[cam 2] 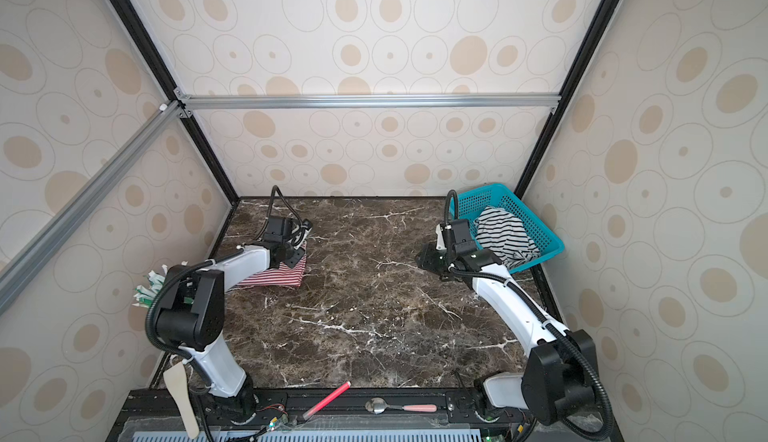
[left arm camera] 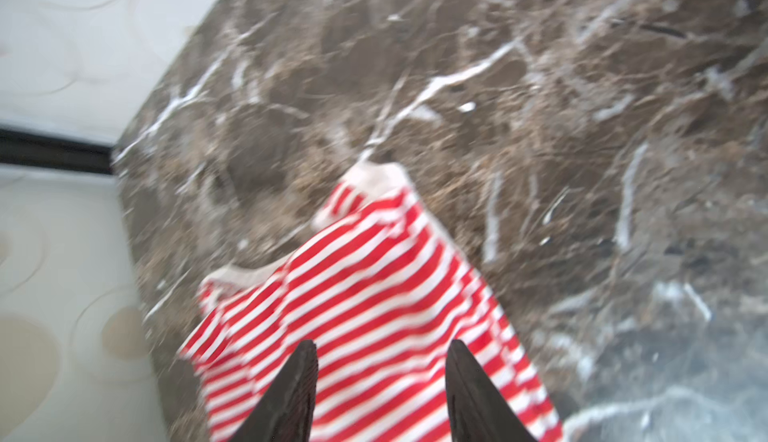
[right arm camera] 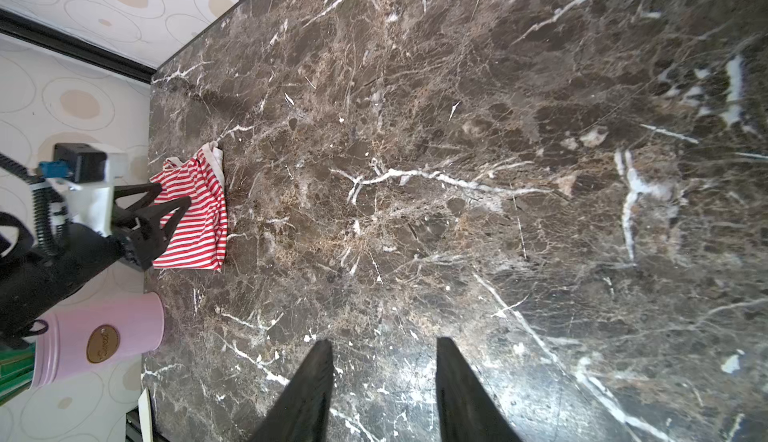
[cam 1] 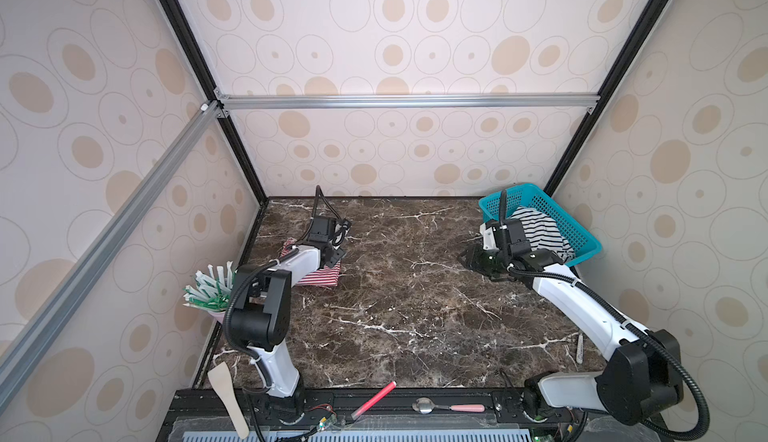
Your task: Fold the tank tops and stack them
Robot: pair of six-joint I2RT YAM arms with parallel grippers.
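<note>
The red-and-white striped tank top [cam 1: 320, 278] [cam 2: 278, 280] lies folded at the table's back left, its white trim showing [left arm camera: 374, 294]. My left gripper [cam 1: 334, 253] [cam 2: 296, 255] [left arm camera: 382, 346] hovers just over it, open, with striped cloth showing in the gap between its fingers and nothing pinched. The right wrist view shows that gripper [right arm camera: 174, 194] above the cloth [right arm camera: 199, 219]. The black-and-white striped tank top [cam 1: 540, 228] [cam 2: 503, 232] lies crumpled in the teal basket [cam 1: 555, 211] [cam 2: 536, 219]. My right gripper [cam 1: 467, 258] [cam 2: 424, 258] [right arm camera: 384, 342] stands open over bare marble beside the basket.
A pink cup [right arm camera: 104, 340] of green-and-white packets [cam 1: 210, 290] stands at the left edge. On the front rail lie a wooden spatula [cam 1: 226, 398], a red stick [cam 1: 374, 398] and a pink-handled spoon [cam 1: 449, 408]. Walls close in the back and both sides.
</note>
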